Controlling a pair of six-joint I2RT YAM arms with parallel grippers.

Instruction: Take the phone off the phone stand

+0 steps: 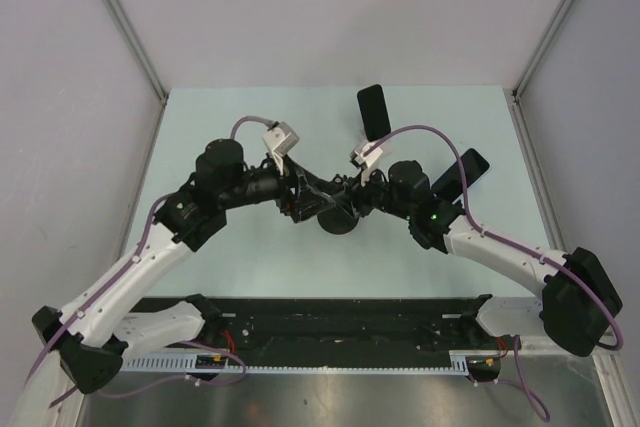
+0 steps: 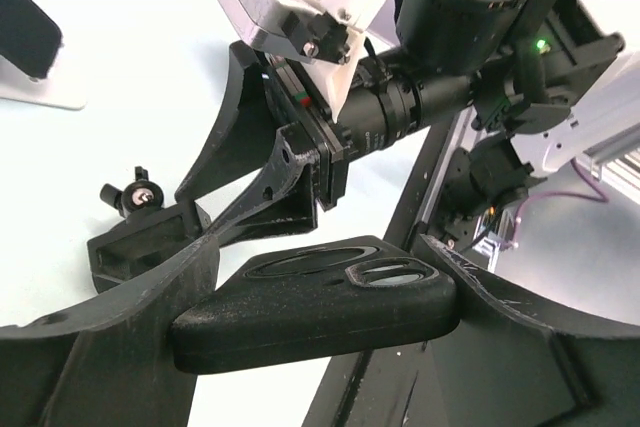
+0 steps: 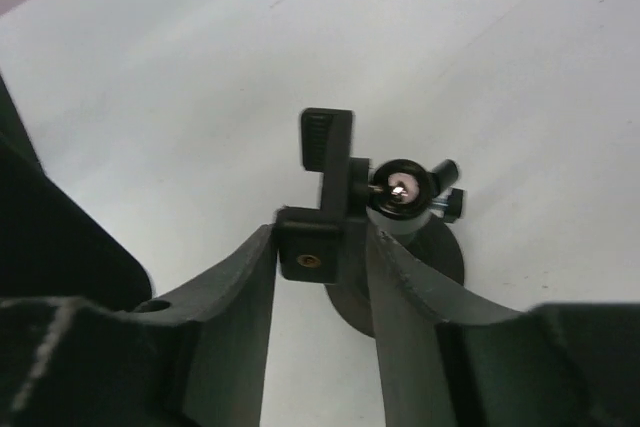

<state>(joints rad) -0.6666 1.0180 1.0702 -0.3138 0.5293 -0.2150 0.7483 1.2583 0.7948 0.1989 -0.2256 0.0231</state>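
Risks first. L claw (image 2: 318, 282) is spread wide, both fingers pressed on the edges of the phone. Round edge, thin hold: if I twist or lift, it could squirt out and tip the phone stand (image 1: 338, 217).

R claw (image 3: 320, 247) sits narrow astride the bracket (image 3: 308, 260), right beside the ball joint (image 3: 400, 190). Can't tell if I'm pinching it or a hair clear. If a finger snags on the way off, the head swings or drags the whole stand. Claws are nearly nose to nose, so knock risk too.

Also, R forearm (image 1: 500, 249) runs close by a 2nd phone (image 1: 462, 175); a sloppy pull-back could shove it toward the table (image 1: 250, 117) edge.

Phone position: nothing in the bracket or btwn R claw's fingers, as far as I see. The 2nd dark phone sits well behind R claw, back along the arm near the wrist. Flat or propped, can't tell. The task's one is in L claw, so job looks about done.

A 3rd phone (image 1: 373, 110) leans on a white stand (image 2: 40, 95), beyond both claws, well apart.
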